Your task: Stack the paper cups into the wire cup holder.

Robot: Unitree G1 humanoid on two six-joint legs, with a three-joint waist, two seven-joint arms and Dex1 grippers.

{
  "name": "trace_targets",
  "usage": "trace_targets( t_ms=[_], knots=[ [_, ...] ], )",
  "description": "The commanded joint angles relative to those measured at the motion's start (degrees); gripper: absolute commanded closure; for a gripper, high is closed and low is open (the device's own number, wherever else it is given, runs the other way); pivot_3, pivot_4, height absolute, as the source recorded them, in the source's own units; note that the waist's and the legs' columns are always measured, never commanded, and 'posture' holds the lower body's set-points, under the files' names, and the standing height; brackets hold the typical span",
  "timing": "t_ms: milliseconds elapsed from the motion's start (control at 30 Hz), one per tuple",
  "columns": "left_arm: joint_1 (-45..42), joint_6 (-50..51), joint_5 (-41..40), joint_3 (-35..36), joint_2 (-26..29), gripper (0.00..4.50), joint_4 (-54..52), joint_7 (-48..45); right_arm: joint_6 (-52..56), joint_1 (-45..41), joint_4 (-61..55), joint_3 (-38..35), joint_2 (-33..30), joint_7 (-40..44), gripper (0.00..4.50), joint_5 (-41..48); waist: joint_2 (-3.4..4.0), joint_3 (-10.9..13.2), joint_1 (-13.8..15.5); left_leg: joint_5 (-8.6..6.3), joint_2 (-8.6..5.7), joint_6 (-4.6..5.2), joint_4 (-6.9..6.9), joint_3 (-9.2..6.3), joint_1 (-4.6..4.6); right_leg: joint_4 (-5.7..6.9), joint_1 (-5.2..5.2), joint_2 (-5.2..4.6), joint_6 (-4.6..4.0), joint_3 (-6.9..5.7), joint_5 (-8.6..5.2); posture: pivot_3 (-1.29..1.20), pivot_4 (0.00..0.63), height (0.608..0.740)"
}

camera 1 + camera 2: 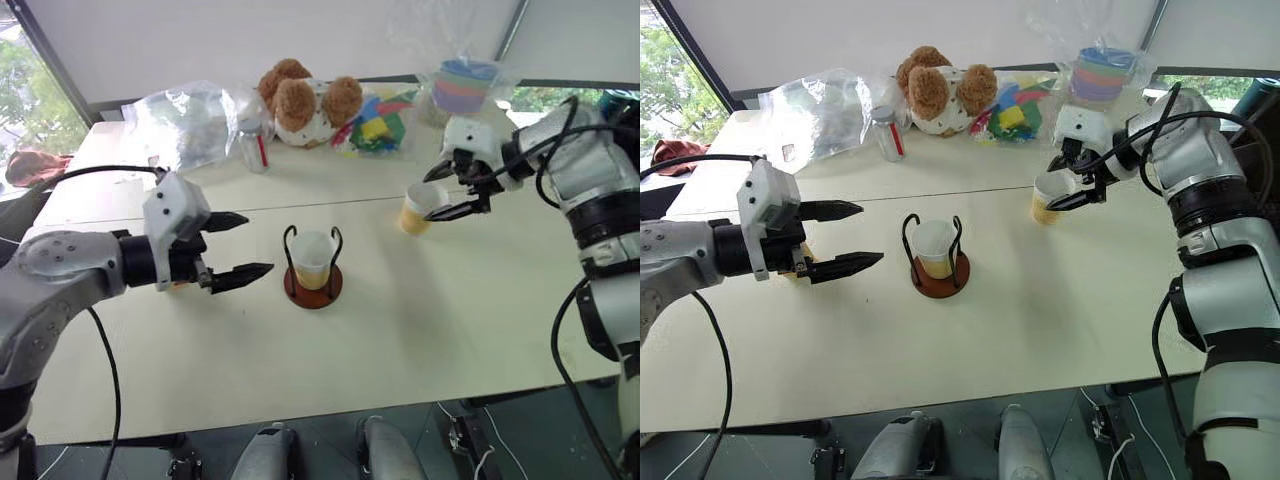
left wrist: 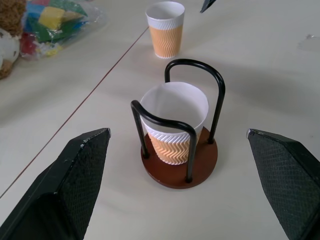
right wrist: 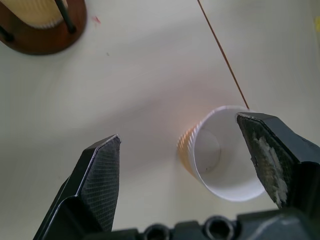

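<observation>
Reaching for the second paper cup [image 1: 420, 208], the right hand [image 1: 452, 192] hangs over it with fingers spread, one near the rim, nothing gripped. One cup [image 1: 312, 260] already sits in the wire cup holder [image 1: 313, 285] mid-surface. The left hand [image 1: 238, 247] waits open beside the holder. Next, I judge: close on the cup's wall, lift, nest it.

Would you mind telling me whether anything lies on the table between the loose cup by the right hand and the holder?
Nothing visible does. The cup and the holder, which already has a cup in it, have bare table between them.
</observation>
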Motion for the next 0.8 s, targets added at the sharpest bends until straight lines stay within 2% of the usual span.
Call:
trace_targets(
  t_ms=[33, 367, 467, 667, 800],
  knots=[
    [-0.7, -0.4, 0.5, -0.6, -0.4, 0.00, 0.2, -0.5, -2.5, -1.9, 2.5, -0.6, 1.5, -1.6, 0.49, -3.2, 0.00, 0.0, 0.0, 0.00, 0.01, 0.00, 0.00, -0.01, 0.00, 0.00, 0.00, 0.01, 0.00, -0.01, 0.00, 0.00, 0.150, 0.740],
    [1.3, -0.5, 0.9, 0.8, -0.7, 0.00, -0.1, 0.7, -7.7, -3.8, 15.0, -0.4, 6.6, -6.4, 0.49, -10.2, -0.01, 0.0, 0.1, 0.02, -0.02, -0.02, 0.04, -0.03, -0.01, -0.02, 0.04, 0.00, 0.00, -0.01, 0.00, 0.00, 0.150, 0.740],
    [1.9, -0.4, 0.8, 1.0, -0.9, 0.00, -0.5, 1.2, -9.4, -4.5, 17.9, -0.2, 7.9, -8.3, 1.29, -12.1, -0.01, 0.0, 0.0, 0.02, -0.01, -0.03, 0.04, -0.04, -0.01, -0.01, 0.03, 0.00, 0.00, 0.00, 0.00, 0.00, 0.150, 0.740],
    [3.2, -0.5, 0.8, 1.8, -0.7, 0.00, -1.1, 1.8, -11.4, -5.1, 20.6, -0.8, 9.0, -8.6, 4.29, -13.7, -0.01, 0.0, 0.1, 0.03, -0.02, -0.04, 0.04, -0.04, -0.01, -0.01, 0.04, 0.01, 0.00, 0.00, 0.00, 0.00, 0.150, 0.740],
    [3.3, -0.5, 0.8, 1.7, -0.8, 0.00, -1.1, 2.1, -11.9, -5.0, 21.0, -0.9, 9.1, -7.8, 4.41, -14.4, -0.01, 0.0, 0.1, 0.03, -0.02, -0.04, 0.04, -0.06, -0.01, -0.01, 0.05, 0.00, 0.00, -0.01, 0.00, 0.00, 0.150, 0.740]
  ],
)
